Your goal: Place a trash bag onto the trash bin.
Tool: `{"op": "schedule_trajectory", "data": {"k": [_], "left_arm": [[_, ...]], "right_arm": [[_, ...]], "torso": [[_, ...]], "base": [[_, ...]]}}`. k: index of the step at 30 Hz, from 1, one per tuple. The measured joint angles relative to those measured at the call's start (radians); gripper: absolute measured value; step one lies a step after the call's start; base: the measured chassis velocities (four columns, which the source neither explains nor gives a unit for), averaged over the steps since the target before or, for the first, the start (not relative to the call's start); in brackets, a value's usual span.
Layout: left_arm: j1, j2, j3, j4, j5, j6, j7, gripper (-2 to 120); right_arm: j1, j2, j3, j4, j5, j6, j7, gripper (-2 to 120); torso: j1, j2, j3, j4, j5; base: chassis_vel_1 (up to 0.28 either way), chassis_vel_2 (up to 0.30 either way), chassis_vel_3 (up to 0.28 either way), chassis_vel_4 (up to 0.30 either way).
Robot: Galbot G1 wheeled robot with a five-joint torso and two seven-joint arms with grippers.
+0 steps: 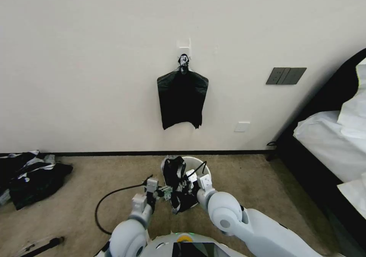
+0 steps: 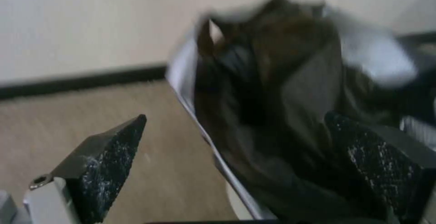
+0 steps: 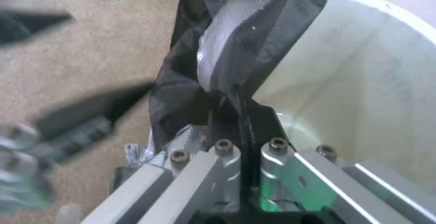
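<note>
Both my arms reach down toward the trash bin. Going left to right, my left gripper (image 1: 166, 192) hangs wide apart beside the trash bag (image 1: 176, 173). My right gripper (image 1: 189, 179) pinches it over the trash bin (image 1: 199, 164). Its mouth isn't spread round the rim yet.

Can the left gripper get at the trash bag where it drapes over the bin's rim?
Probably yes. The left gripper is open, one finger outside the trash bin, the other against the trash bag, with nothing between. The right gripper holds the bag shut nearby, slightly crowding.
</note>
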Motion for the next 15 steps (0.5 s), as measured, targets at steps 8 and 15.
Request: {"op": "schedule_trajectory", "data": {"k": [8,15], "left_arm": [[-0.185,-0.04,0.096,0.089,-0.136,0.132,-0.144,100],[-0.29,-0.06,0.109,0.132,-0.285,0.215,-0.294,100]], "right_arm": [[-0.004,-0.01,0.013,-0.001,0.001,0.0,0.0,0],[-0.009,-0.013,0.025,-0.002,0.001,0.0,0.0,0]], "torso": [[0.0,0.0,0.0,-0.0001,-0.0001],[0.0,0.0,0.0,-0.0001,0.0]], "base": [[0.0,0.0,0.0,0.0],[0.0,0.0,0.0,0.0]]}}
